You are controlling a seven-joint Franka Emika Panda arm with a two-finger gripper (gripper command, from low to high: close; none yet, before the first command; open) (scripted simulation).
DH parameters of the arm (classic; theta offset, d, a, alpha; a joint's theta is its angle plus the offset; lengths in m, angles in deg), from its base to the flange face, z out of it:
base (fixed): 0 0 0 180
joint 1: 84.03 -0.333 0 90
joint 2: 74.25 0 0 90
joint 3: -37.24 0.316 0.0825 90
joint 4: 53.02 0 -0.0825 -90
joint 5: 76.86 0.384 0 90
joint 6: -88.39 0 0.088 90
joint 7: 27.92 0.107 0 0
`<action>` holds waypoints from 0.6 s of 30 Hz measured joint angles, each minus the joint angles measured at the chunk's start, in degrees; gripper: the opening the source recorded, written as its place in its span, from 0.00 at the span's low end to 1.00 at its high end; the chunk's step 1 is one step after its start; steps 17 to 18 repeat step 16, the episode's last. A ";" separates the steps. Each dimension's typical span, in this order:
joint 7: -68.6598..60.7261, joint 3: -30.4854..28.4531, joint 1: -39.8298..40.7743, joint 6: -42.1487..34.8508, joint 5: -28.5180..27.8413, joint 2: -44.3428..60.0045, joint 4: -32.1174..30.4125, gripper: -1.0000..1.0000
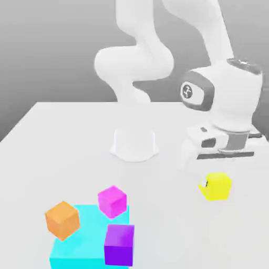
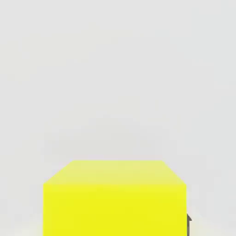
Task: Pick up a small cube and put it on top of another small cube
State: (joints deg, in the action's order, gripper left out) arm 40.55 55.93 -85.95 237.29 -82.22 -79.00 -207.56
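We see the pincer (image 1: 215, 181) clamped on the yellow cube (image 1: 218, 186) at the exterior view's right, apart from the other cubes, presumably gripping its sides so its underside can settle on another cube.

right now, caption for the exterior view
White Franka Panda's claw at a yellow cube, with orange, magenta and purple cubes by a cyan block.

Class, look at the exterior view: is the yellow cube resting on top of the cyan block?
No, the yellow cube is at the gripper, off to the exterior view's right of the cyan block.
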 joint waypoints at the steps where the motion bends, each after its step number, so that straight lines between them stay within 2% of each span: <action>1: -0.75 -1.58 1.26 -1.52 0.84 -1.46 0.16 0.00; 7: -5.26 -13.27 10.39 -10.59 5.92 -10.29 1.09 0.00; 9: -5.84 -14.95 11.88 -9.13 6.55 -9.40 0.63 0.00; 12: -5.77 -15.32 12.42 -2.72 6.42 -4.41 -0.78 0.00; 13: -5.70 -15.33 12.47 -1.07 6.33 -3.13 -1.13 1.00; 18: -5.70 -15.33 12.47 -1.07 6.33 -3.13 -1.13 1.00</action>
